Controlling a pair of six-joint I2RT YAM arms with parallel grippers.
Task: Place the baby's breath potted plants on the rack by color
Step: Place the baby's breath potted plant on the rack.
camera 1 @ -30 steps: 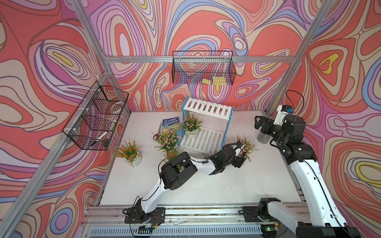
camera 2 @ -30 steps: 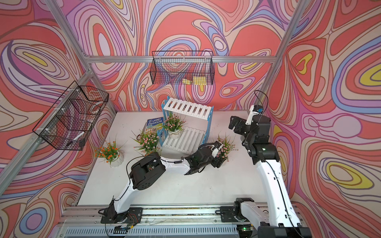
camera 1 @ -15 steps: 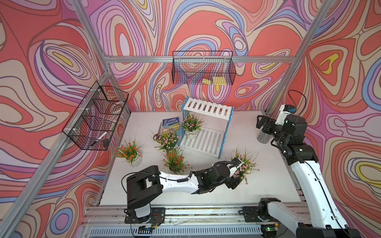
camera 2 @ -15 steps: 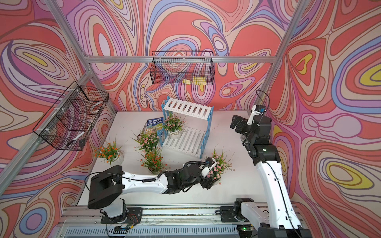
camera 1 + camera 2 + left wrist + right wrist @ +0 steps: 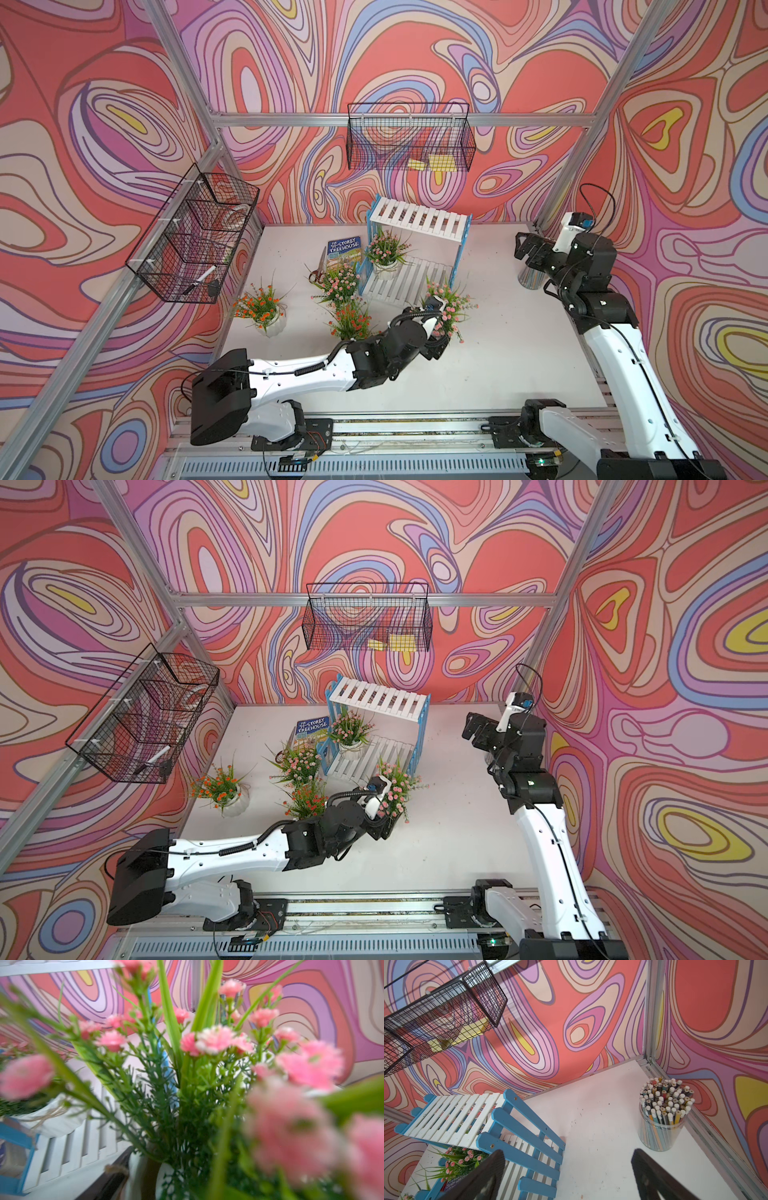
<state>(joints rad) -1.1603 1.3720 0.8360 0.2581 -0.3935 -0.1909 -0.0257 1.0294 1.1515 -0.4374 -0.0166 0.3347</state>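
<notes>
Plant (image 5: pixel 451 305) in left pincer (image 5: pixel 437 348), near rack (image 5: pixel 409 282) front edge

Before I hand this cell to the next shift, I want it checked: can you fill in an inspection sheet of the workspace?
Surface: white table, a few dark specks.
Job's things: rack at the back; first pink plant on its lower tier; second pink plant, orange plant near the side wall and orange plant by the left arm on the table; third pink plant held.
Clutter: book, scissors, pencil jar.
End effectors: left end effector shut on the third pink plant's pot; right end effector open, empty.
Cables: black loop over the right wrist, hose along the left arm; no snag seen.
Surroundings: back wire basket and side wire basket on patterned walls.
</notes>
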